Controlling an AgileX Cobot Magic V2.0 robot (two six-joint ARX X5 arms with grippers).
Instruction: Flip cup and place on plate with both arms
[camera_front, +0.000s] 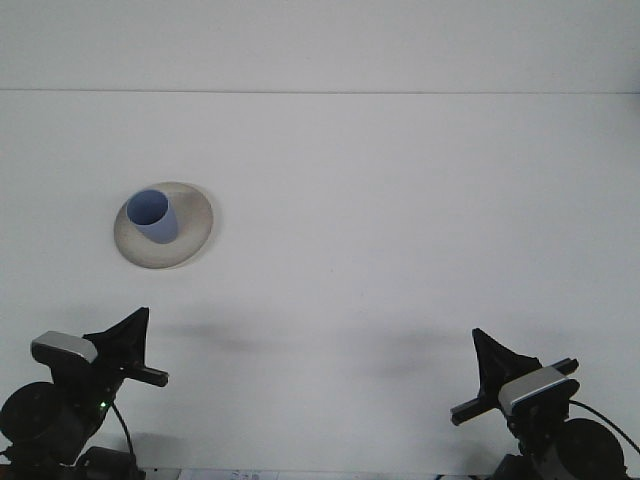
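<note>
Front view shows two robot arms at the bottom of the picture, one in each corner. The left gripper (135, 325) sits in the lower left corner. It is black, with a small grey box behind it. Its two fingers are pressed together into one dark point that aims up and a little to the right. No gap shows between them, and they hold nothing. A tiny green light glows on the round black part below it.

The right gripper (484, 345) sits in the lower right corner. It is black too, with a grey box beside it. Its fingers are also pressed together into one dark point, aiming up and a little to the left. They hold nothing.

Both grippers hang well above the white table (400, 220). Soft grey shadows lie on the table right in front of each one.

Farther back, in the left middle of the picture, a round plate (190, 232) lies flat on the table. It is a pale grey-white color. A blue cup (153, 216) stands on the plate, toward its left side. The cup's open mouth faces up, so the inside shows. The cup touches the plate and no gripper is near it. Both grippers are well apart from the plate.

At the very back, near the top of the picture, a thin line runs across where the table ends.
</note>
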